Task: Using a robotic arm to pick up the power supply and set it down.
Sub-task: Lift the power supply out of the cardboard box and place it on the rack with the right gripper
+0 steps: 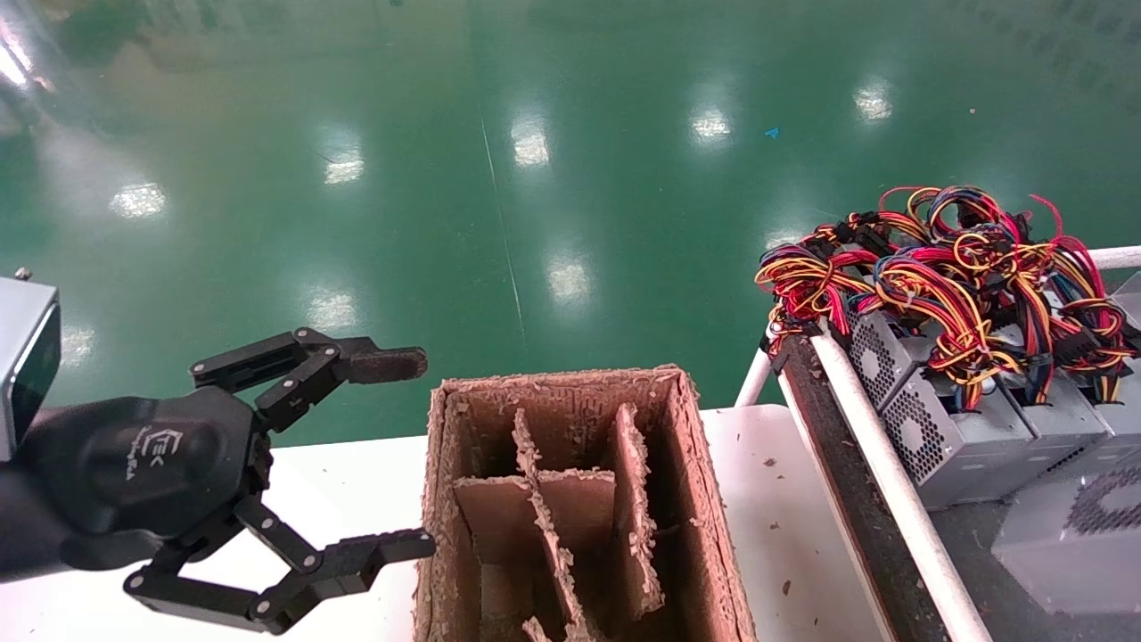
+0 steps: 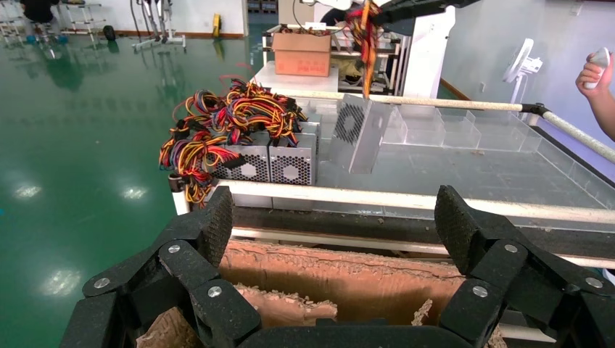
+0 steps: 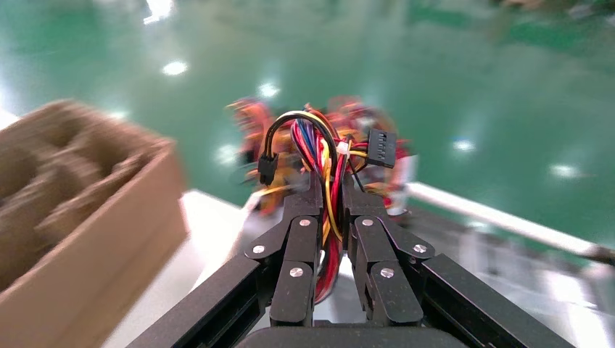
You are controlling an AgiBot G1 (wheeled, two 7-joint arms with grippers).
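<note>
My right gripper [image 3: 330, 192] is shut on a bundle of red, yellow, black and blue wires [image 3: 319, 145]; the box they belong to is hidden in the right wrist view. The left wrist view shows that grey power supply [image 2: 359, 134] hanging tilted by its wires above the tray, under the right gripper [image 2: 413, 9]. Other power supplies [image 1: 963, 428] stand in a row in the tray, their wires [image 1: 945, 267] tangled on top. The right arm is outside the head view. My left gripper [image 1: 421, 453] hangs open and empty left of the cardboard box.
A worn cardboard box [image 1: 570, 499] with dividers stands on the white table [image 1: 775, 499], between the left gripper and the tray. A white rail [image 1: 878, 446] edges the tray. Green floor lies beyond. A person's hand [image 2: 596, 72] shows at the far side.
</note>
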